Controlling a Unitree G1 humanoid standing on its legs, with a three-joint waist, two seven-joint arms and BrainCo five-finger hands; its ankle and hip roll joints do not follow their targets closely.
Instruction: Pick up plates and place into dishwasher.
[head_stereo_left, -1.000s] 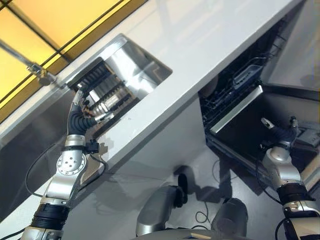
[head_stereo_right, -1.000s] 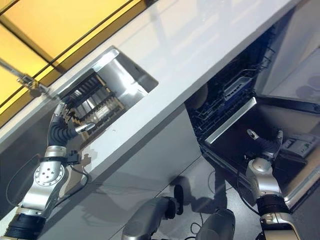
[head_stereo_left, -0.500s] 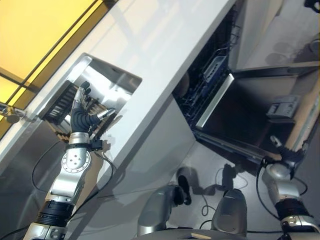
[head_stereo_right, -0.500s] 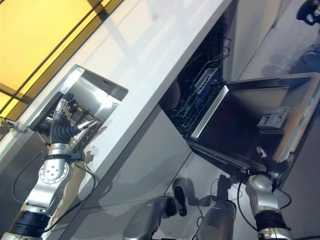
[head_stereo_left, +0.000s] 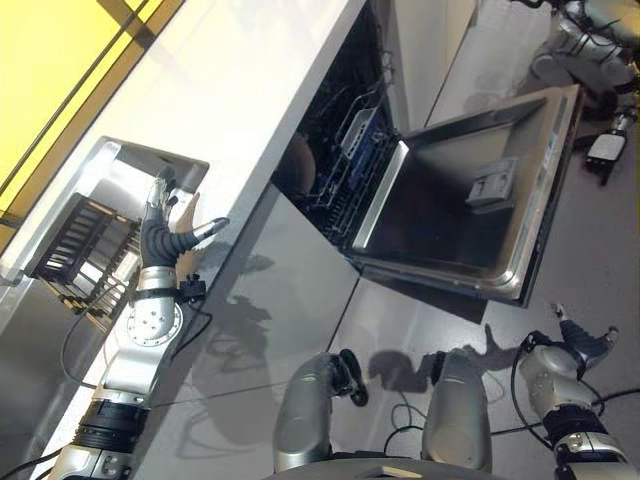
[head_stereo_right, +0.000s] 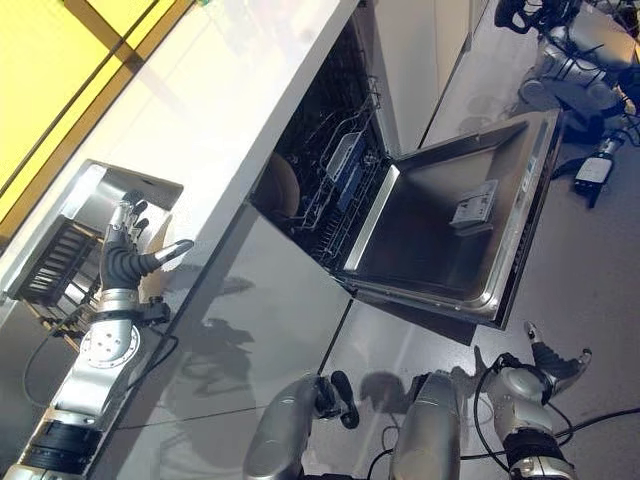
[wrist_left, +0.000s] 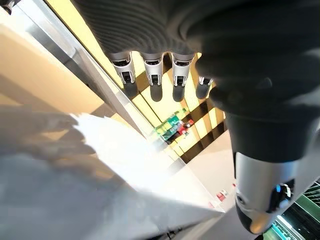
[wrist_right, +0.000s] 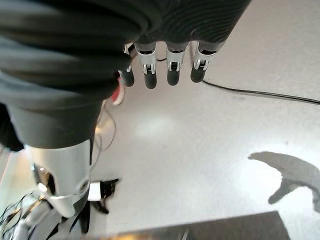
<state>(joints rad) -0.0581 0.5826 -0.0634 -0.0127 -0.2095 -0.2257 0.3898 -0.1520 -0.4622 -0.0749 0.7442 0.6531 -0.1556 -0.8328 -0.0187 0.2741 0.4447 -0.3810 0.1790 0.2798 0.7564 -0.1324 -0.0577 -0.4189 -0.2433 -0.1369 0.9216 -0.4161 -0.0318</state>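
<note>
Left eye: camera had swung; left robot hand (head_stereo_left: 163, 232) had moved sideways at the sink (head_stereo_left: 120, 170), fingers straight, empty, beside the dish rack (head_stereo_left: 75, 250) | Right eye: dishwasher (head_stereo_right: 400, 220) open, one plate (head_stereo_right: 283, 186) in its rack; right robot hand (head_stereo_right: 548, 362) had dropped low, spread, empty | Wrist views: both hands empty; no plate picked yet.
</note>
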